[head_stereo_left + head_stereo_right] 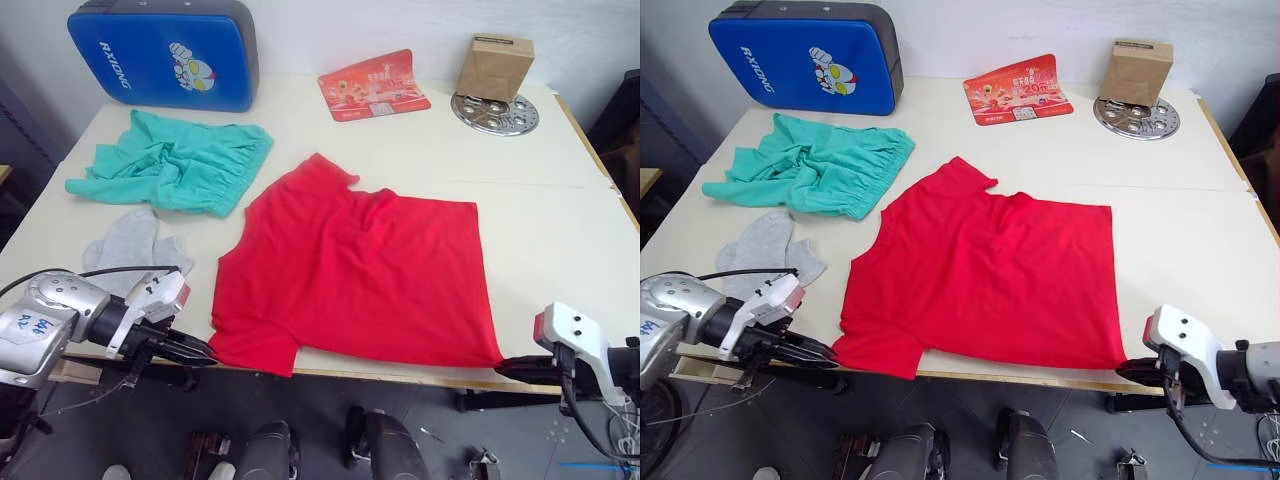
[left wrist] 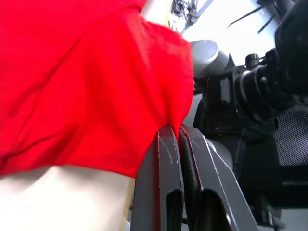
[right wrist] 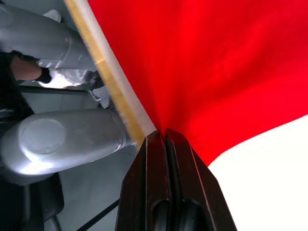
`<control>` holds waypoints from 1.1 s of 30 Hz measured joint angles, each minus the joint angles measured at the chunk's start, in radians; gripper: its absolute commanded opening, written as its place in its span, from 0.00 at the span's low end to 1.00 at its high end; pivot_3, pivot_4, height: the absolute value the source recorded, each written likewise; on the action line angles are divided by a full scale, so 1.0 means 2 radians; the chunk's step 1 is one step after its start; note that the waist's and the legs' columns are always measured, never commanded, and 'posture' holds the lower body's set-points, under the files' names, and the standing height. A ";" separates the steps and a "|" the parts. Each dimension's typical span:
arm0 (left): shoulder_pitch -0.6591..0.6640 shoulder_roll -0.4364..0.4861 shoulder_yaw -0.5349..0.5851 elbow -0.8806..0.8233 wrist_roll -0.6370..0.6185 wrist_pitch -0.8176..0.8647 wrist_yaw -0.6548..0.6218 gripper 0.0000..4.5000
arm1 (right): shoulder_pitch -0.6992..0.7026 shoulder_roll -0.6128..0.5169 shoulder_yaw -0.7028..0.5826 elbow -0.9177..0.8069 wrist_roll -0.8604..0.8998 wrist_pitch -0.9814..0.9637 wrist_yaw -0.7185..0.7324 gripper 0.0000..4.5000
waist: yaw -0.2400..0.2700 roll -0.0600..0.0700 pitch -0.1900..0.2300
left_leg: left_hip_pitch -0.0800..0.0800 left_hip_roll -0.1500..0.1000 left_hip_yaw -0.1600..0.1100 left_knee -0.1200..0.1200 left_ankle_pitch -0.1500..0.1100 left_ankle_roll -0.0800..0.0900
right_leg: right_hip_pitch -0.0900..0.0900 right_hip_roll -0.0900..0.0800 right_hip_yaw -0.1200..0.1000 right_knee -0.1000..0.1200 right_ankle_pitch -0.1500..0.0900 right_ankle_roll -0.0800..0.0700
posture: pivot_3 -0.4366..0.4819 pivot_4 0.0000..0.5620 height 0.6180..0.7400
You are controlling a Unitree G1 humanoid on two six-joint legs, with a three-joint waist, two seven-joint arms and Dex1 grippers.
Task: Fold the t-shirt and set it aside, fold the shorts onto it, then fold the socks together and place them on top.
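At table's near edge, both grippers point(image 1: 205, 352) point(image 1: 507, 366) pinch the t-shirt point(image 1: 370, 275) corners.

Red t-shirt point(image 1: 360, 275) flat, shorts point(image 1: 180, 160) crumpled

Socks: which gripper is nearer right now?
Left. The left gripper pinches the t-shirt corner just beside the socks; the right gripper pinches the near right corner.

The blue padded case point(image 1: 163, 52), at eleven o'clock on the table, is running off the picture's top edge. The t-shirt point(image 1: 360, 270) is overlapping the near table edge, its lower corners pinched in the fingertips of the left gripper point(image 1: 208, 352) and right gripper point(image 1: 503, 366). Print on the red card point(image 1: 373, 84) is reading too small.
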 measured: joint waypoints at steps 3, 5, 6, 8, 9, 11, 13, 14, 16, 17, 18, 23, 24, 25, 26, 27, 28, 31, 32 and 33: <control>0.003 0.008 -0.002 0.000 -0.010 0.006 0.000 0.01 | 0.009 -0.006 -0.012 -0.001 0.005 -0.001 0.019 0.00 | 0.000 0.000 0.000 | 0.000 0.000 0.000 0.000 0.000 0.000 | 0.000 0.000 0.000 0.000 0.000 0.000 | 0.48 0.27 1.00; -0.017 0.007 -0.005 0.002 -0.025 0.021 0.000 0.01 | 0.008 -0.018 -0.020 0.000 0.015 0.002 0.037 0.00 | 0.000 0.000 0.000 | 0.000 0.000 0.000 0.000 0.000 0.000 | 0.000 0.000 0.000 0.000 0.000 0.000 | 0.48 0.27 1.00; -0.033 0.002 -0.006 0.005 -0.032 0.030 0.000 0.01 | 0.007 -0.023 -0.021 0.002 0.019 0.004 0.045 0.00 | 0.001 0.000 0.000 | 0.000 0.000 0.000 0.000 0.000 0.000 | 0.000 0.000 0.000 0.000 0.000 0.000 | 0.48 0.27 1.00; -0.068 -0.016 -0.007 0.020 -0.041 0.044 0.001 0.01 | -0.019 -0.026 -0.017 0.016 0.023 0.007 0.044 0.00 | 0.002 0.000 0.000 | 0.000 0.000 0.000 0.000 0.000 0.000 | 0.000 0.000 0.000 0.000 0.000 0.000 | 0.48 0.27 1.00; -0.084 -0.029 -0.007 0.030 -0.042 0.048 0.002 0.01 | -0.038 -0.026 -0.014 0.026 0.023 0.008 0.035 0.00 | 0.001 0.000 0.000 | 0.000 0.000 0.000 0.001 0.000 0.000 | 0.000 0.000 0.000 0.001 0.000 0.000 | 0.48 0.27 1.00; -0.122 -0.064 -0.012 0.069 -0.034 0.049 0.023 0.01 | -0.097 -0.021 0.007 0.061 0.019 0.016 0.000 0.00 | 0.001 0.000 0.000 | 0.000 0.000 0.000 0.001 0.000 0.000 | 0.000 0.000 0.000 0.001 0.000 0.000 | 0.48 0.27 1.00; -0.149 -0.094 -0.022 0.108 -0.008 0.025 0.048 0.01 | -0.135 -0.016 0.028 0.089 0.015 0.025 -0.027 0.00 | 0.000 0.000 0.000 | 0.000 -0.001 0.001 0.000 0.000 0.000 | 0.000 0.001 0.000 0.001 0.000 0.000 | 0.48 0.27 1.00; -0.158 -0.107 -0.026 0.124 0.007 0.011 0.060 0.01 | -0.145 -0.014 0.036 0.100 0.015 0.030 -0.033 0.00 | 0.000 0.000 0.000 | 0.000 0.000 0.001 0.000 0.000 0.000 | 0.000 0.001 0.000 0.002 0.000 0.000 | 0.48 0.27 1.00; -0.174 -0.134 -0.036 0.158 0.032 -0.010 0.087 0.01 | -0.154 -0.013 0.052 0.113 0.015 0.037 -0.041 0.00 | 0.001 0.000 0.000 | 0.000 0.000 0.001 0.000 0.000 0.000 | 0.000 0.001 0.000 0.002 0.000 0.000 | 0.48 0.27 1.00; -0.182 -0.145 -0.038 0.172 0.040 -0.015 0.100 0.01 | -0.158 -0.013 0.059 0.116 0.015 0.042 -0.043 0.00 | 0.001 0.000 0.000 | -0.001 0.000 0.001 0.000 0.000 0.000 | 0.000 0.001 -0.001 0.002 0.000 0.000 | 0.48 0.27 1.00; -0.190 -0.156 -0.040 0.187 0.049 -0.020 0.112 0.01 | -0.161 -0.013 0.065 0.118 0.015 0.042 -0.045 0.00 | 0.001 -0.001 0.000 | -0.001 0.000 0.001 0.001 0.000 0.000 | 0.000 0.001 -0.001 0.002 0.000 0.000 | 0.48 0.27 1.00; -0.224 -0.187 -0.040 0.243 0.081 -0.040 0.153 0.01 | -0.173 -0.013 0.089 0.134 0.008 0.032 -0.052 0.00 | 0.001 -0.001 0.000 | 0.000 -0.001 0.001 0.001 0.001 0.000 | 0.000 0.001 0.000 0.002 0.000 0.001 | 0.48 0.27 1.00; -0.228 -0.191 -0.040 0.250 0.085 -0.042 0.156 0.01 | -0.175 -0.012 0.093 0.135 0.007 0.031 -0.054 0.00 | 0.001 -0.001 0.000 | 0.000 -0.001 0.001 0.001 0.001 0.000 | 0.000 0.001 0.000 0.002 0.000 0.001 | 0.48 0.27 1.00; -0.233 -0.195 -0.041 0.260 0.090 -0.042 0.157 0.01 | -0.178 -0.012 0.098 0.136 0.006 0.030 -0.056 0.00 | 0.001 -0.001 0.000 | 0.000 -0.001 0.001 0.001 0.001 0.000 | 0.000 0.001 0.000 0.002 0.000 0.001 | 0.48 0.27 1.00; -0.234 -0.196 -0.041 0.263 0.093 -0.042 0.157 0.01 | -0.182 -0.012 0.103 0.136 0.006 0.030 -0.057 0.00 | 0.000 -0.001 0.000 | 0.000 -0.001 0.001 0.001 0.001 0.000 | 0.000 0.001 0.000 0.002 0.000 0.001 | 0.48 0.27 1.00; -0.235 -0.200 -0.042 0.266 0.095 -0.042 0.156 0.01 | -0.183 -0.011 0.105 0.137 0.005 0.030 -0.058 0.00 | 0.000 -0.001 0.000 | 0.000 -0.001 0.001 0.001 0.001 0.000 | 0.000 0.001 0.000 0.002 0.000 0.001 | 0.48 0.27 1.00; -0.241 -0.205 -0.042 0.273 0.097 -0.042 0.155 0.01 | -0.187 -0.008 0.106 0.138 0.004 0.029 -0.061 0.00 | 0.000 -0.001 0.000 | 0.000 -0.001 0.001 0.001 0.001 0.000 | 0.000 0.001 0.000 0.002 0.000 0.001 | 0.48 0.27 1.00; -0.252 -0.209 -0.045 0.281 0.101 -0.040 0.153 0.05 | -0.193 -0.005 0.108 0.138 0.000 0.019 -0.065 0.00 | 0.000 -0.001 0.000 | 0.000 -0.001 0.001 0.001 0.001 0.000 | 0.000 0.001 0.000 0.003 0.000 0.001 | 0.48 0.27 1.00; -0.253 -0.209 -0.044 0.281 0.102 -0.038 0.153 0.11 | -0.193 -0.005 0.108 0.138 0.001 0.021 -0.066 0.04 | 0.000 -0.001 0.000 | 0.000 -0.001 0.001 0.001 0.001 0.000 | 0.000 0.001 0.000 0.002 0.000 0.001 | 0.48 0.27 1.00; -0.254 -0.210 -0.044 0.281 0.102 -0.037 0.153 0.15 | -0.193 -0.005 0.108 0.138 0.002 0.022 -0.066 0.09 | 0.000 -0.001 0.000 | 0.000 -0.001 0.001 0.001 0.001 0.000 | 0.000 0.001 0.000 0.002 0.000 0.001 | 0.48 0.27 1.00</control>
